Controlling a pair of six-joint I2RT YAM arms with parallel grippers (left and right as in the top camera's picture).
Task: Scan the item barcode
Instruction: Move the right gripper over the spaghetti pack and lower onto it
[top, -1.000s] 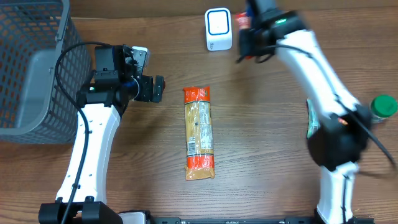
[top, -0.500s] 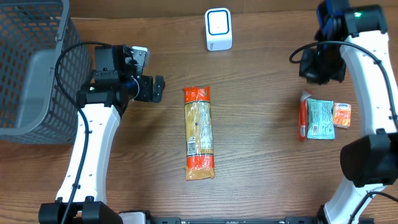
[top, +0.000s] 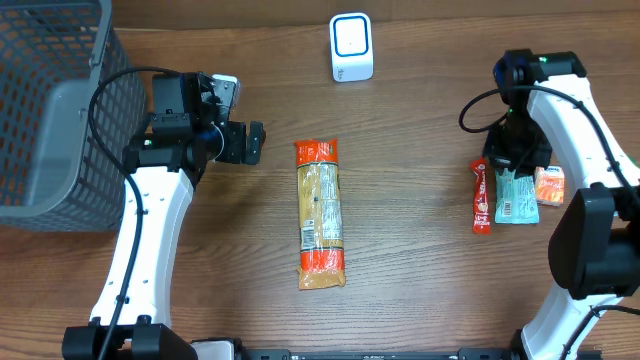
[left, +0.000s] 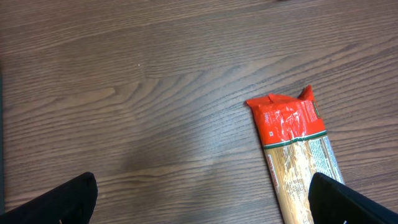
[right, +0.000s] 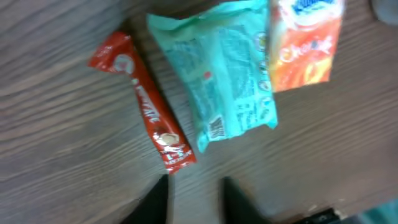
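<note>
In the overhead view, the scanner (top: 351, 47) is stood at the upper centre of the table (top: 420, 270), window up, so that a pack can be passed over it from either side. The pasta pack (top: 321, 213) is laid lengthwise at the centre of the frame, within reach of both arms, and is judged to be an item not yet scanned. The left gripper (top: 252, 142) is held at full spread just left of the pack's upper end, with nothing in it. The right gripper (top: 510, 152) is poised at the right of the frame, above a bar (top: 482, 197), a teal packet (top: 514, 195) and an orange packet (top: 549, 185). These three are laid close together, apparently as a set-down group. A mesh basket (top: 40, 120) is placed at the upper left.

In the left wrist view, the fingers (left: 68, 199) are seen at the two lower corners, wide apart. The red end of the pack is seen at the right, flat on the table and clear of both fingers.

In the right wrist view, the fingers (right: 157, 202) are seen at the bottom edge, blurred and partly parted, with bare wood between them and nothing gripped. The bar is seen just above them, apart from the teal packet.

The surface is brown wood-grain board, flat and bare between items. Nothing of the room beyond the table is shown.
</note>
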